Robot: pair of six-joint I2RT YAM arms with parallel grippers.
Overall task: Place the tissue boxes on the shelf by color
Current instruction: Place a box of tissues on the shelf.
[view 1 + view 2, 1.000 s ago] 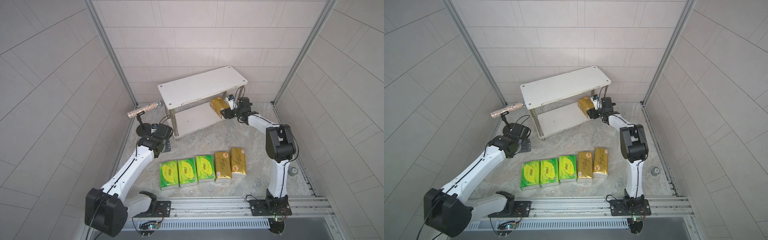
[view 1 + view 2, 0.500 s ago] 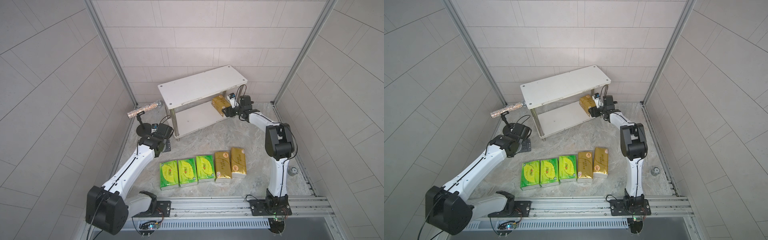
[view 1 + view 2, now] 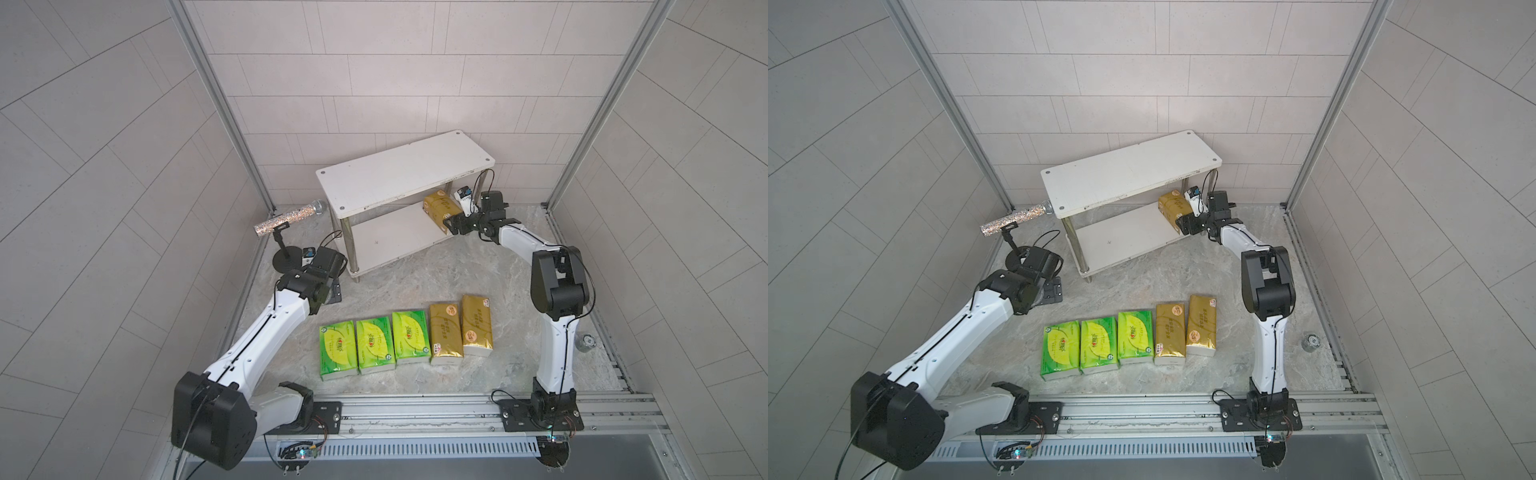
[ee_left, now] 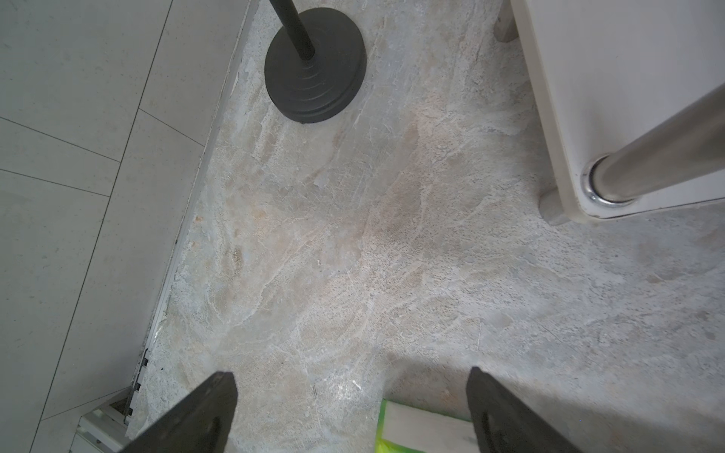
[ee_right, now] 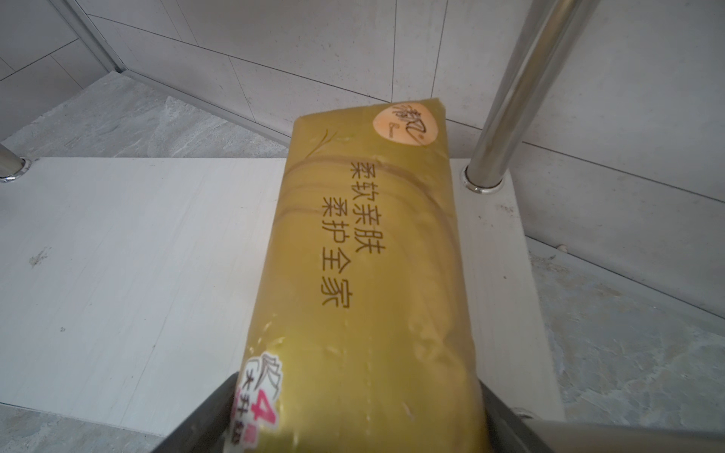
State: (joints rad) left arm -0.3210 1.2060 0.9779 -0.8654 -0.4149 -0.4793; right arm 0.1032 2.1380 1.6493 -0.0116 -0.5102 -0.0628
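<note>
Tissue boxes [image 3: 411, 336] lie five in a row on the grey marbled surface [image 3: 415, 274] toward 6 o'clock, long sides touching. Three bright green soft packs with a yellow leaf print [image 3: 375, 341] are on the 9 o'clock side, and two shiny gold soft packs [image 3: 446, 334] are on the 3 o'clock side. That row lies just as it did a second ago.

Past it, toward 9 o'clock, the left pincer [image 4: 351, 392] hangs over the surface with its black fingers [image 4: 219, 404] spread wide apart. The white end of a green pack shows at the edge of the wrist view. This arm has not shifted either.

At 10 o'clock stands a glittery silver microphone on a black round-footed stand [image 3: 291, 216].

At 12 o'clock, near the far wall, is the small two-tier shelf of white boards on chrome tube legs [image 3: 403, 174]. A third gold pack [image 3: 438, 208] lies on the lower board at its 3 o'clock end, just beside a rear chrome leg [image 5: 510, 98]. It sits a little deeper under the top board than a second ago. The right pincer [image 5: 357, 382] has its fingers [image 5: 212, 412] flanking the pack's near end, close against both sides. Whether they press it or have let go cannot be told.
</note>
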